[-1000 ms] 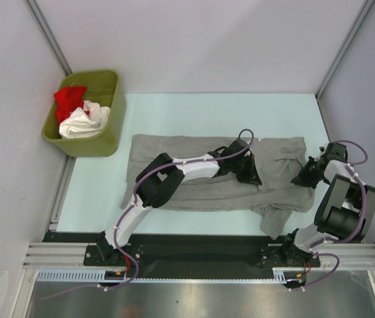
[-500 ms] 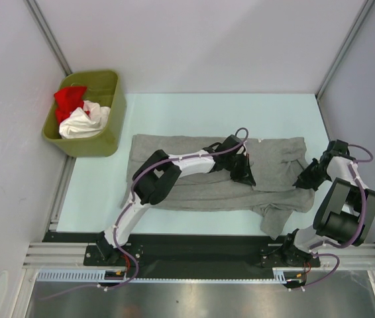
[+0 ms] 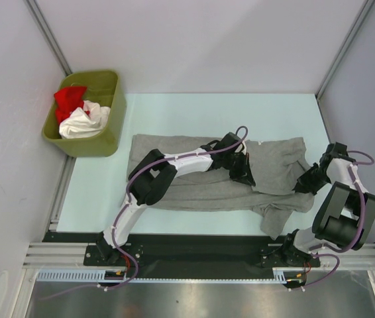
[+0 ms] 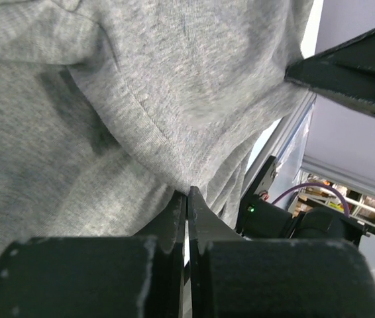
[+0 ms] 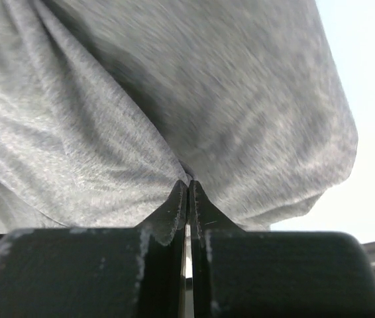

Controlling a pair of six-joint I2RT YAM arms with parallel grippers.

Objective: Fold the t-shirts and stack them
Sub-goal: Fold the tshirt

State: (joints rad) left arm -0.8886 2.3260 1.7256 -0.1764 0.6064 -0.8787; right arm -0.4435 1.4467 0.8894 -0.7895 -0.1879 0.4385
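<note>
- Overhead, the left arm (image 3: 187, 161) hides the grey t-shirt (image 3: 277, 156) at its middle.
- It lies rumpled, its near edge bunched.
- The left gripper (image 4: 187, 197) and right gripper (image 5: 188, 189) each pinch its cloth.

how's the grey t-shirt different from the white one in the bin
The grey t-shirt lies spread across the table; the white t-shirt sits bunched up in the olive bin. The left gripper and right gripper pinch the grey t-shirt; no gripper touches the white t-shirt. Neither is neatly folded.
</note>
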